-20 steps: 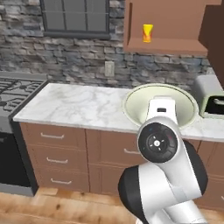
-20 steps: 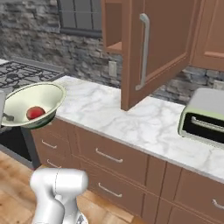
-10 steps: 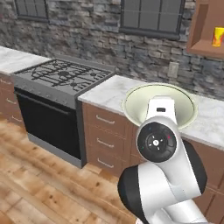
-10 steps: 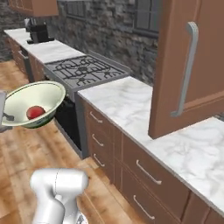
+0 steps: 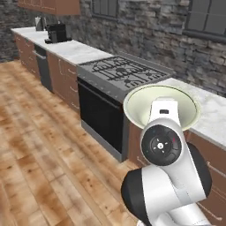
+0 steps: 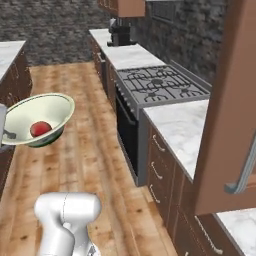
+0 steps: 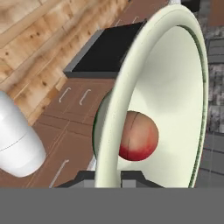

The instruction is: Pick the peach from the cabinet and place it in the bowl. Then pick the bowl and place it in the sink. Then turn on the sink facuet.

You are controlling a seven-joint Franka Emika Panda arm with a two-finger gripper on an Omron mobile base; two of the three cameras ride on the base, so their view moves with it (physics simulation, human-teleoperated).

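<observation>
My gripper (image 7: 107, 178) is shut on the rim of the pale cream-green bowl (image 7: 175, 83) and holds it in the air, tilted. The reddish peach (image 7: 138, 136) lies inside the bowl against its lower wall. In the right base view the bowl (image 6: 45, 111) hangs at the left over the floor with the peach (image 6: 40, 129) in it, and the gripper (image 6: 5, 136) sits at its left rim. In the left base view the bowl (image 5: 137, 105) shows behind my arm's wrist. The cabinet's open brown door (image 6: 227, 100) stands at the right.
A gas stove (image 5: 119, 70) with a black oven front (image 5: 99, 117) sits in the marble counter (image 6: 180, 125). A dark coffee machine (image 5: 55, 33) stands on the far counter. Wooden floor (image 5: 39, 154) stretches to the left. Another counter edge (image 6: 10, 50) is at far left.
The whole scene has swung: the base has moved, so the views now face the stove and open floor instead of the cabinet. The bowl with the peach stays in my grip.
</observation>
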